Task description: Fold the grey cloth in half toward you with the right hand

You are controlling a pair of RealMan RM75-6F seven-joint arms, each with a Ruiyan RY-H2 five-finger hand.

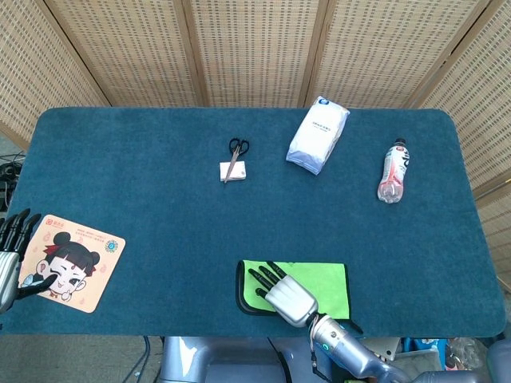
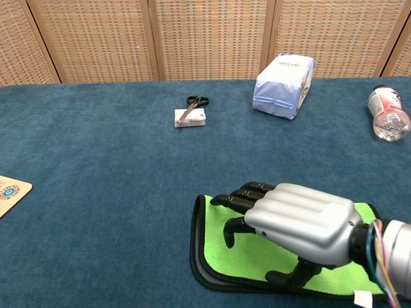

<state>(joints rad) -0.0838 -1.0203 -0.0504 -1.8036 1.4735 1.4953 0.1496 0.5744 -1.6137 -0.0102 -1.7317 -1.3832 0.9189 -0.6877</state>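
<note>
My right hand (image 2: 298,221) hovers palm-down over the left part of the folded grey cloth (image 2: 257,256) at the counter's (image 1: 160,207) near edge, fingers spread, holding nothing.
</note>
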